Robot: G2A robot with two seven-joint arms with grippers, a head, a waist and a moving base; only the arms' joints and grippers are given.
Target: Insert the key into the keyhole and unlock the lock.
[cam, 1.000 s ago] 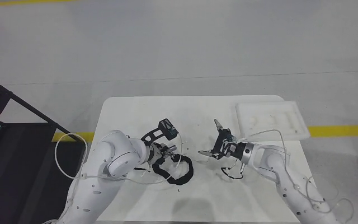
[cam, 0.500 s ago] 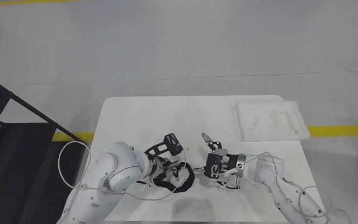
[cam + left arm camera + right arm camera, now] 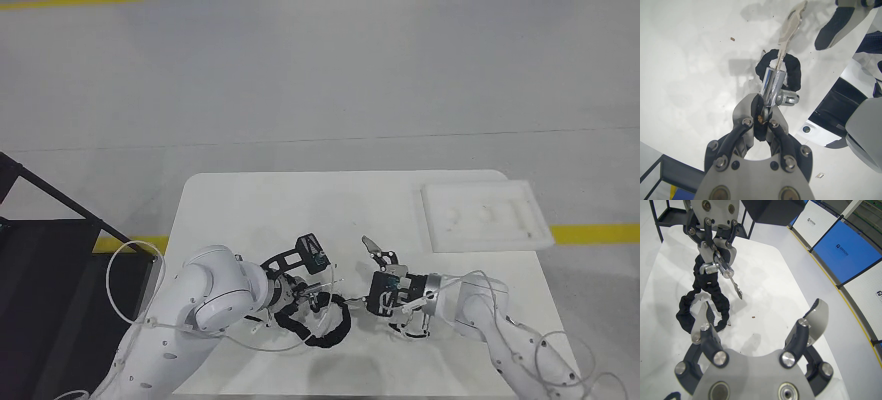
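Key [image 3: 790, 32] already poked into the keyhole [image 3: 728, 274] of the shiny lock [image 3: 772, 86], flat head sticking out free in the air above the bench [image 3: 762, 262]. Looks thin, light and stiff, hard metal, likely slippery on the bare sides. Best pinched flat across the wide bumpy head, never on the skinny stem, then turned gently to avoid bending. Left claw [image 3: 762, 113] clenched on the lock at its chain end, holding it up. Lock likely heavy and hard, black cloth chain [image 3: 719, 302] soft and floppy, drooping down to the bench. Right claw [image 3: 761, 308] spread wide, holding nothing, near the key head but apart
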